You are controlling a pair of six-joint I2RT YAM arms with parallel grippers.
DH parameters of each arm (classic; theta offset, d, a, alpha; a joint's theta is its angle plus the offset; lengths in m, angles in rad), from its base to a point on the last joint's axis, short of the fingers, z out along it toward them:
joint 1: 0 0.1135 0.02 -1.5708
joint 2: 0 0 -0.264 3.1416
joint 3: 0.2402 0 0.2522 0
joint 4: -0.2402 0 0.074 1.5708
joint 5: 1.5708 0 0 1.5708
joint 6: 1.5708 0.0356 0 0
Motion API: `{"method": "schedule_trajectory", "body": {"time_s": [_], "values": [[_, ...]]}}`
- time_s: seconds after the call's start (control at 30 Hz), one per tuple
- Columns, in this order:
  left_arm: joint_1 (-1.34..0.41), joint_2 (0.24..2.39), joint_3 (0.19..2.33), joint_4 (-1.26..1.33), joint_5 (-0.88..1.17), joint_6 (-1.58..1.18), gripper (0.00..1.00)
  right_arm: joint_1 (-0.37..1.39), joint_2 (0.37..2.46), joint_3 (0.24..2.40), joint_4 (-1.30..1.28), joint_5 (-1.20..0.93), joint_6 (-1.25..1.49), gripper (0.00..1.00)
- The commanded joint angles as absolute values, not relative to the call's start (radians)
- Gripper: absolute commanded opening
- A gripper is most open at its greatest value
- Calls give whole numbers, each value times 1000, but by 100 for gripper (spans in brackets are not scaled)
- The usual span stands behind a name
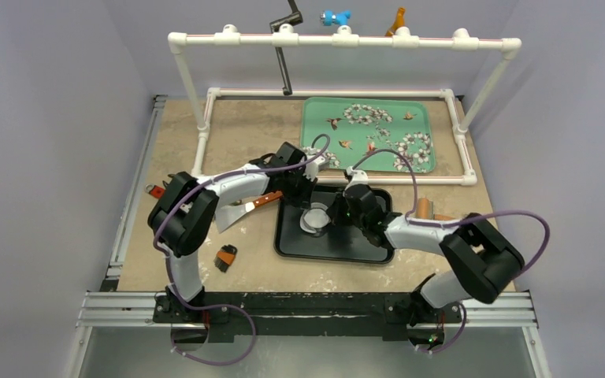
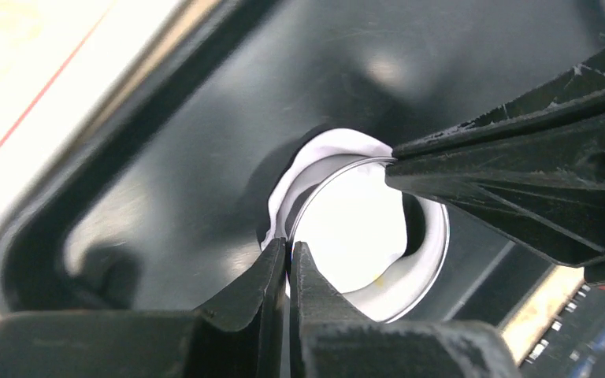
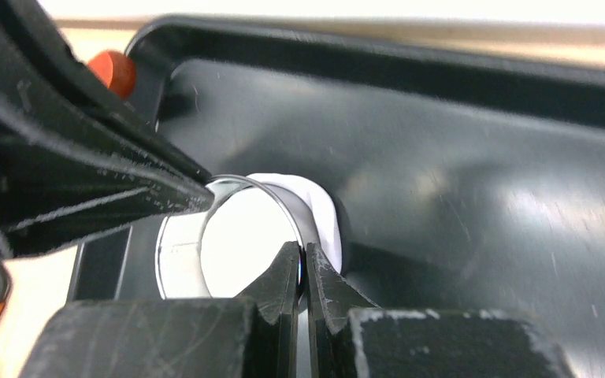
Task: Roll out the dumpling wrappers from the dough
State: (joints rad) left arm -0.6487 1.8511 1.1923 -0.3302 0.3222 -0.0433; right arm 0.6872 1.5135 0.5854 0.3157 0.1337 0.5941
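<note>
A metal ring cutter (image 1: pixel 315 219) stands on white dough in the black tray (image 1: pixel 362 248). My left gripper (image 1: pixel 306 206) is shut on the ring's rim on one side, as the left wrist view (image 2: pixel 287 252) shows. My right gripper (image 1: pixel 332 220) is shut on the opposite rim (image 3: pixel 303 264). Flat white dough (image 2: pixel 354 220) fills the ring's inside, as wide as the ring (image 3: pixel 240 244). A curved edge of dough (image 2: pixel 315 153) sticks out beyond the ring (image 3: pixel 323 213). I cannot tell whether the round inside is cut free as a dumpling wrapper.
A green flower-printed tray (image 1: pixel 315 110) lies at the back inside a white pipe frame (image 1: pixel 339 39). A scraper with an orange handle (image 1: pixel 244 209) lies left of the black tray. A small orange-black object (image 1: pixel 226 257) sits near front left. A wooden roller (image 1: pixel 424 209) lies right.
</note>
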Motion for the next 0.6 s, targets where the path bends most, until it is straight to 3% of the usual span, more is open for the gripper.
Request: {"method": "schedule_trajectory", "body": {"time_s": [0.0, 0.17, 0.43, 0.57], "values": [[-632, 1918, 1293, -473, 366, -18, 0, 720, 1346, 447, 181, 216, 675, 0], [-632, 1954, 1303, -498, 395, -5, 0, 740, 1350, 437, 237, 88, 714, 0], [-635, 1798, 1067, -441, 406, 66, 0, 623, 1580, 730, 287, 170, 454, 0], [-633, 1808, 1137, -479, 423, 68, 0, 623, 1595, 732, 251, 178, 434, 0]]}}
